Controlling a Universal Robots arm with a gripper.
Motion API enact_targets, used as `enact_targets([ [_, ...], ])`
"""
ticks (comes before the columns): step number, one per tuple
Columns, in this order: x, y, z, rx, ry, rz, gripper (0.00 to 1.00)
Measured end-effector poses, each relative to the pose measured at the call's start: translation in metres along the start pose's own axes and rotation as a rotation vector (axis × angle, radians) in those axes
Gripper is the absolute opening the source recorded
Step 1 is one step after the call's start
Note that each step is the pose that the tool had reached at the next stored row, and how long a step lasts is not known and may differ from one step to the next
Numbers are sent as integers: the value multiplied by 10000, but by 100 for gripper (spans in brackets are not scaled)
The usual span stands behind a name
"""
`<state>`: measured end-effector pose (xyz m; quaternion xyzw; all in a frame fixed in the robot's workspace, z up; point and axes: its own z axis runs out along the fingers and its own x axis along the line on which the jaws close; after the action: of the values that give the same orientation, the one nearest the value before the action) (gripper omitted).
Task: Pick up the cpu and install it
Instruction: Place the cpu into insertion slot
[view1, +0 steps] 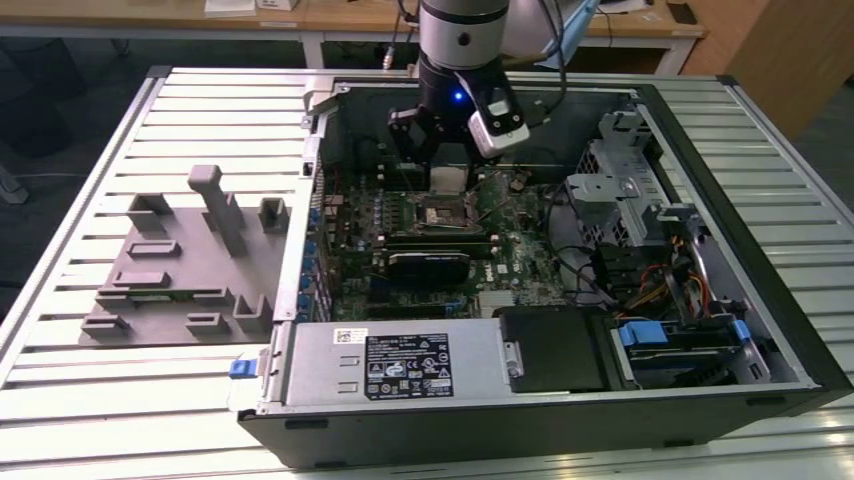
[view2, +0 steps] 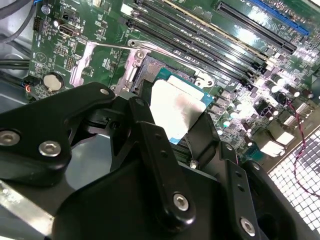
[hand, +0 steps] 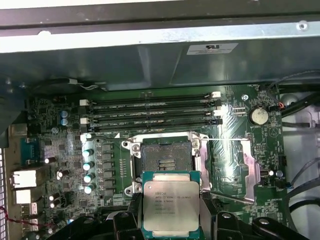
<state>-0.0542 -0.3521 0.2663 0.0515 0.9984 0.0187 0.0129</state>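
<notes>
Black, matte, bolted links of the gripper (view2: 176, 125) sit closest in both wrist views. Its two fingers (hand: 131, 210) are closed partway, clamping opposite edges of the cpu (hand: 171, 204). The cpu is a flat square chip with a brushed silver lid and a thin green rim. It is held level above the green motherboard (hand: 235, 140), just beside the socket (hand: 162, 159) and not seated in it. The socket is a black square recess in a bright metal frame, and its silver retention plate (hand: 240, 167) is swung aside. Four long black memory slots (hand: 150, 112) run parallel nearby. In the exterior view, the arm reaches into the open computer case (view1: 787, 330). A grey moulded fixture tray (view1: 174, 275) lies on the ribbed metal table (view1: 80, 200) at the exterior view's left.
</notes>
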Motion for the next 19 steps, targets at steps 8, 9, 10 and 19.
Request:
enact_targets([
  [8,0,0,0,11,-16,437,54],
  [9,0,0,0,12,-19,487,54],
  [10,0,0,0,13,-21,538,54],
  [19,0,0,0,24,-38,995,54],
])
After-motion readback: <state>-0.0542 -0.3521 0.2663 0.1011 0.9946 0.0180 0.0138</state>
